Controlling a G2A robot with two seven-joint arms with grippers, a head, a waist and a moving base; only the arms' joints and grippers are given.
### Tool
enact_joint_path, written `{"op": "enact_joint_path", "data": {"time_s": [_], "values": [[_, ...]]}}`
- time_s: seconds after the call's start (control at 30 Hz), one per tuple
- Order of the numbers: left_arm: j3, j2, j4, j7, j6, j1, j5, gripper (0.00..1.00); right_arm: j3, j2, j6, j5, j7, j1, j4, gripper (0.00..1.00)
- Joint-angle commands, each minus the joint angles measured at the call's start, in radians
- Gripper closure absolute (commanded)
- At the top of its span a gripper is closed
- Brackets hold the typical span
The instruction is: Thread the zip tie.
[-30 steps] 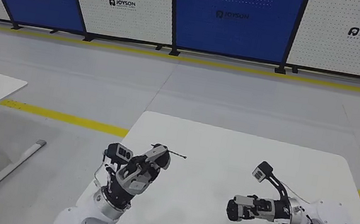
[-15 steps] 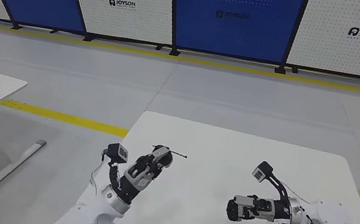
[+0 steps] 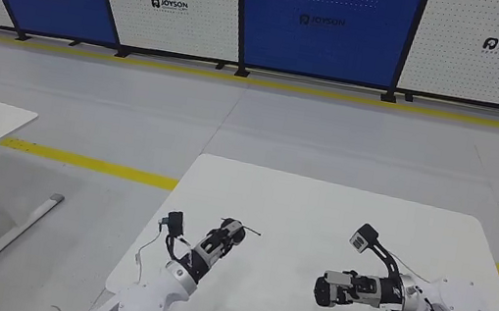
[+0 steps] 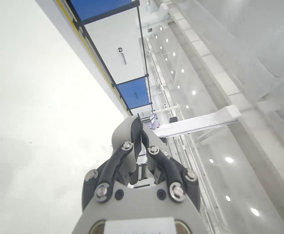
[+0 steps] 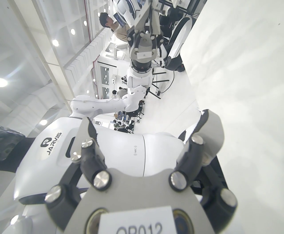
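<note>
Near the left edge of the table (image 3: 340, 206), the left gripper (image 3: 230, 228) has dropped lower than before, clenched on the thin black zip tie (image 3: 248, 228) jutting from its tips. Near the front edge, the right gripper (image 3: 317, 289) is unmoved, gaping wide and empty.

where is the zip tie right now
In the top view the zip tie sticks out of the left gripper, which is shut on it over the left side of the white table, well apart from the right gripper.
</note>
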Motion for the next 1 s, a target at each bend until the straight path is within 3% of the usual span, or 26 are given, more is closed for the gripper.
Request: {"op": "enact_joint_path", "data": {"time_s": [0.0,0.17,0.67,0.8,0.97], "values": [[0.017,-0.003,0.030,0.017,0.002,-0.014,0.026,1.00,0.000,0.000,0.000,0.000,0.000,0.000,0.000,0.00],[0.036,-0.007,0.065,0.032,0.020,-0.032,0.074,1.00,0.000,0.000,0.000,0.000,0.000,0.000,0.000,0.00],[0.046,-0.010,0.071,0.021,0.027,-0.035,0.045,1.00,0.000,0.000,0.000,0.000,0.000,0.000,0.000,0.00],[0.027,-0.009,0.031,-0.023,-0.011,-0.022,-0.018,1.00,0.000,0.000,0.000,0.000,0.000,0.000,0.000,0.00],[-0.030,-0.003,-0.053,-0.103,-0.123,0.042,-0.114,1.00,0.000,0.000,0.000,0.000,0.000,0.000,0.000,0.00]]}}
